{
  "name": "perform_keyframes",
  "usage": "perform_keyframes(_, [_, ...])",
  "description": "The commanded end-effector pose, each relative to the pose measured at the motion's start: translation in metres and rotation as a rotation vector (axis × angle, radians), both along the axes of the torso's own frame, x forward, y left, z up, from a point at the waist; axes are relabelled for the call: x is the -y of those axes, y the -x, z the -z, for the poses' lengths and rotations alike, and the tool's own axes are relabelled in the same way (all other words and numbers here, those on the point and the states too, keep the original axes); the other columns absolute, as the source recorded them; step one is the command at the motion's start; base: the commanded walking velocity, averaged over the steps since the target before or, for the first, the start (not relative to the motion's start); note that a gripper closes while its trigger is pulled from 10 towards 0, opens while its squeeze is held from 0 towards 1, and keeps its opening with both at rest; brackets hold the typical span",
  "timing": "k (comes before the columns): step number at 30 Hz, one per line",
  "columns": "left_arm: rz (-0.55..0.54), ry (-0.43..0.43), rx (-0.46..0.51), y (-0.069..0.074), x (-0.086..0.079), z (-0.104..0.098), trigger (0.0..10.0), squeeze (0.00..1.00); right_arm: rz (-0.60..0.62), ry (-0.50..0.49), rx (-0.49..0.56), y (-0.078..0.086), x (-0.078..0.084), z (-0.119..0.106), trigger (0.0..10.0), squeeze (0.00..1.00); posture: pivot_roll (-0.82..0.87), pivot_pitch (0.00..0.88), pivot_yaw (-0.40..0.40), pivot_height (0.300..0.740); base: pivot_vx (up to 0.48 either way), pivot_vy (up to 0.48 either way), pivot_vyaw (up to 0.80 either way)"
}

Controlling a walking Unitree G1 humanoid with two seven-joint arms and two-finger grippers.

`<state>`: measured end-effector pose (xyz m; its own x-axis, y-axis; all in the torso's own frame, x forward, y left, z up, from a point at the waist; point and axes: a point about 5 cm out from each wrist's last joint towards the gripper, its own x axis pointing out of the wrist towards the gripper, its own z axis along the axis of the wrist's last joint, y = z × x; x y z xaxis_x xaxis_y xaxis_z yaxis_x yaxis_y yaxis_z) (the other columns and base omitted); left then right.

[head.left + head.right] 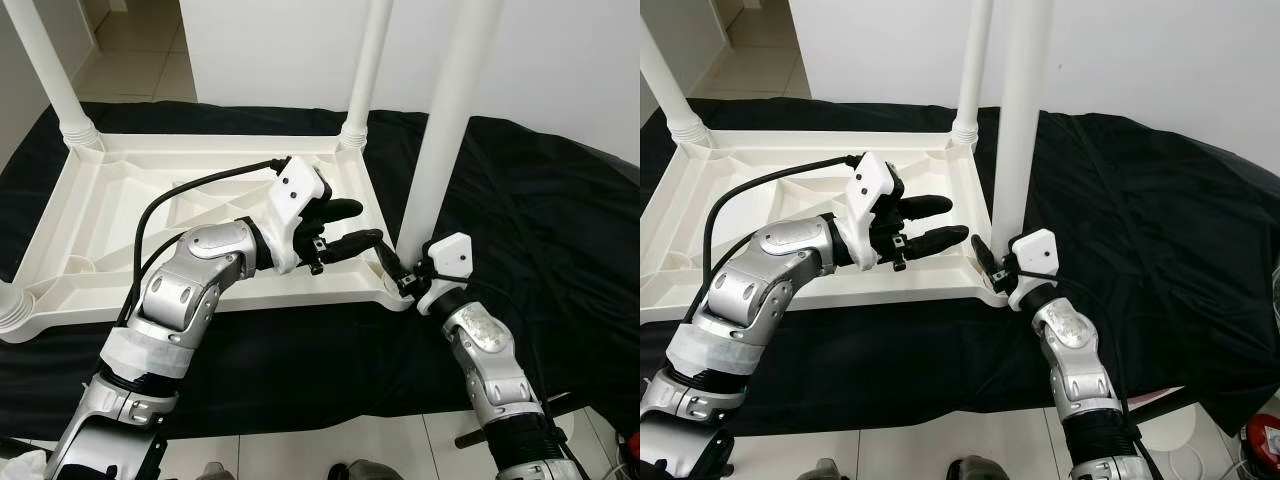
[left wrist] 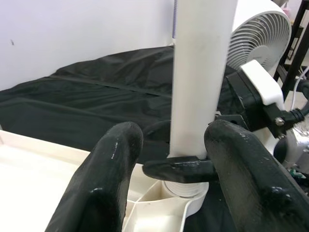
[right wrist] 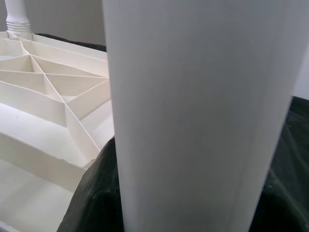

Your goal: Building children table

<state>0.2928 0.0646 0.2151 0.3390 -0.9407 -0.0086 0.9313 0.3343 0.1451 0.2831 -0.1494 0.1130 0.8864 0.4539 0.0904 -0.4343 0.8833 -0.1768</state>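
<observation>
**Table leg gripped low at the near corner**

The table (image 1: 200,190) lies upside down on a black cloth (image 1: 540,230), its ribbed underside facing up and white legs standing at the corners. The right gripper (image 1: 395,268) is clamped around the base of the near leg (image 1: 445,120), just above its socket. The left gripper (image 1: 345,225) hovers over the tabletop beside that leg, its fingers (image 2: 108,164) spread and holding nothing. The leg looks like light, stiff, smooth plastic, likely slippery. Holding it low near the threaded collar (image 2: 186,186) seems best, since a high grip could lever it askew.
</observation>
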Motion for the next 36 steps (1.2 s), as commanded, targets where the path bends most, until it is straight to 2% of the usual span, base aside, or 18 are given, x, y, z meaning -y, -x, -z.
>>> perform_keyframes(1, [-0.026,-0.006,0.009,-0.002,-0.001,-0.001,10.0,0.0,0.036,0.041,-0.321,0.025,0.008,0.066,10.0,0.0,0.05,0.041,-0.017,0.74,0.0,0.0,0.0])
perform_keyframes(9, [-0.025,-0.008,0.01,-0.003,-0.002,-0.002,10.0,0.0,0.044,0.001,-0.314,0.026,0.009,0.066,10.0,0.0,0.05,0.041,-0.014,0.74,0.0,0.0,0.0])
perform_keyframes(10, [-0.025,-0.008,0.01,-0.003,-0.002,-0.002,10.0,0.0,0.064,-0.071,-0.33,0.026,0.011,0.067,10.0,0.0,0.05,0.041,-0.014,0.74,0.0,0.0,0.0])
perform_keyframes(11, [-0.025,-0.008,0.01,-0.003,-0.002,-0.002,10.0,0.0,0.064,-0.071,-0.33,0.026,0.011,0.067,10.0,0.0,0.05,0.041,-0.014,0.74,0.0,0.0,0.0])
perform_keyframes(12, [-0.024,-0.008,0.01,-0.003,-0.002,-0.002,10.0,0.0,0.101,-0.171,-0.369,0.027,0.014,0.071,10.0,0.0,0.05,0.042,-0.013,0.74,0.0,0.0,0.0])
perform_keyframes(15, [-0.024,-0.008,0.01,-0.003,-0.002,-0.002,10.0,0.0,0.101,-0.171,-0.369,0.027,0.014,0.071,10.0,0.0,0.05,0.042,-0.013,0.74,0.0,0.0,0.0])
perform_keyframes(16, [-0.023,-0.009,0.01,-0.003,-0.002,-0.002,10.0,0.0,0.129,-0.242,-0.399,0.027,0.016,0.074,10.0,0.0,0.05,0.042,-0.01,0.74,0.0,0.0,0.0])
perform_keyframes(18, [-0.023,-0.009,0.01,-0.003,-0.002,-0.002,10.0,0.0,0.129,-0.242,-0.399,0.027,0.016,0.074,10.0,0.0,0.05,0.042,-0.01,0.74,0.0,0.0,0.0])
perform_keyframes(19, [-0.021,-0.01,0.01,-0.003,-0.001,-0.002,10.0,0.0,0.163,-0.279,-0.429,0.027,0.018,0.079,10.0,0.0,0.05,0.04,-0.011,0.74,0.0,0.0,0.0])
perform_keyframes(27, [-0.02,-0.01,0.012,-0.003,-0.001,-0.002,10.0,0.0,0.194,-0.281,-0.449,0.026,0.022,0.083,10.0,0.0,0.05,0.037,-0.012,0.74,0.0,0.0,0.0])
perform_keyframes(29, [-0.02,-0.01,0.013,-0.003,-0.001,-0.003,10.0,0.0,0.194,-0.284,-0.439,0.024,0.022,0.081,10.0,0.0,0.05,0.034,-0.011,0.74,0.0,0.0,0.0])
perform_keyframes(31, [-0.019,-0.011,0.013,-0.003,-0.001,-0.003,10.0,0.0,0.164,-0.274,-0.362,0.021,0.019,0.068,10.0,0.0,0.05,0.032,-0.011,0.74,0.0,0.0,0.0])
perform_keyframes(32, [-0.019,-0.011,0.013,-0.003,-0.001,-0.003,10.0,0.0,0.164,-0.274,-0.362,0.021,0.019,0.068,10.0,0.0,0.05,0.032,-0.011,0.74,0.0,0.0,0.0])
perform_keyframes(34, [-0.017,-0.01,0.008,-0.003,-0.001,-0.002,10.0,0.0,0.113,-0.305,-0.239,0.017,0.016,0.044,10.0,0.0,0.05,0.031,-0.011,0.74,0.0,0.0,0.0])
perform_keyframes(36, [-0.016,-0.01,0.006,-0.002,-0.001,-0.002,10.0,0.0,0.096,-0.322,-0.199,0.016,0.016,0.034,10.0,0.0,0.05,0.031,-0.011,0.74,0.0,0.0,0.0])
